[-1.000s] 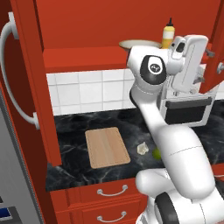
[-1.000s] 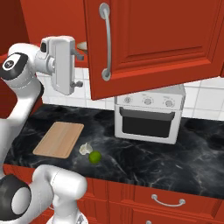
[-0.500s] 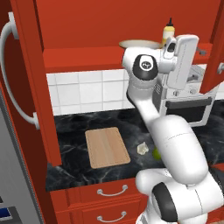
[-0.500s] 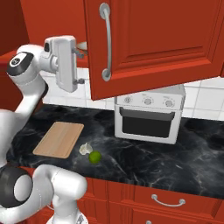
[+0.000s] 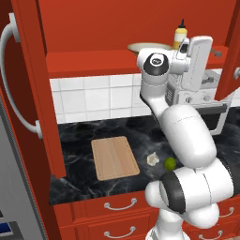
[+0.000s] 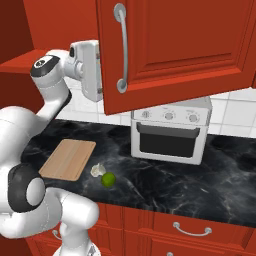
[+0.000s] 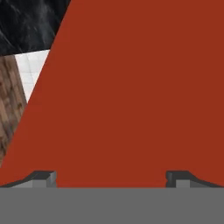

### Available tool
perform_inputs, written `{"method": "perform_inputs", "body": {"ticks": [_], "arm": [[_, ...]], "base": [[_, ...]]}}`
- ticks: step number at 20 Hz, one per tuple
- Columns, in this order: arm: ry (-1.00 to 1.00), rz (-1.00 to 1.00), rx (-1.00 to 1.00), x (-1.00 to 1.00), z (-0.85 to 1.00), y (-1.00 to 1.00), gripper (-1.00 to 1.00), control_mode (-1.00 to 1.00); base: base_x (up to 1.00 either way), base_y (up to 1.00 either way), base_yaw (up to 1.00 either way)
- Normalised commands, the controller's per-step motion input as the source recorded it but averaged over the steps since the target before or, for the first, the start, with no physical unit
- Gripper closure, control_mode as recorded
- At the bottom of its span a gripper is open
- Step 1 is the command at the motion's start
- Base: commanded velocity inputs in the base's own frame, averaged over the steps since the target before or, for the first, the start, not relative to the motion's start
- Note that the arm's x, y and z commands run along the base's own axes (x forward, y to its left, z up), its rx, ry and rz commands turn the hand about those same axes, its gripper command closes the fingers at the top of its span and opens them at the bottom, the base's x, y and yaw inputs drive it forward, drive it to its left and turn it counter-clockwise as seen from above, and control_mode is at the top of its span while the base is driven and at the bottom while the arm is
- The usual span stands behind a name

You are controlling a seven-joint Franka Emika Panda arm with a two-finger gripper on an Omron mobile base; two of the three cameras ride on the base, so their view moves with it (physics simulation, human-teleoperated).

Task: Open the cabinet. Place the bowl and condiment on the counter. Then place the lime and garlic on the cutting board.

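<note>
Left base view: from behind and left of the arm, looking forward and down past the open cabinet (image 5: 93,56) onto the counter (image 5: 79,136). Right base view: from behind and right, same direction. Both share the cutting board (image 5: 114,157), lime (image 6: 108,179), garlic (image 6: 97,170) and toaster oven (image 6: 170,132). Hand view: very close to a red cabinet face (image 7: 131,87), rolled.

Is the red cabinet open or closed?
Open. Both doors of the cabinet are swung out, so the bowl and condiment on its shelf are showing.
</note>
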Motion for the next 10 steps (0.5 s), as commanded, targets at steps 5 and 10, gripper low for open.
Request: {"method": "perform_inputs", "body": {"ticks": [5,10], "arm": [[0.0,-0.19,0.0,0.13,0.0,-0.47,-1.0,-1.0],[0.0,-0.21,0.0,-0.09,0.0,-0.68,-1.0,-1.0]], "base": [[0.0,0.0,0.0],[0.0,0.0,0.0]]}}
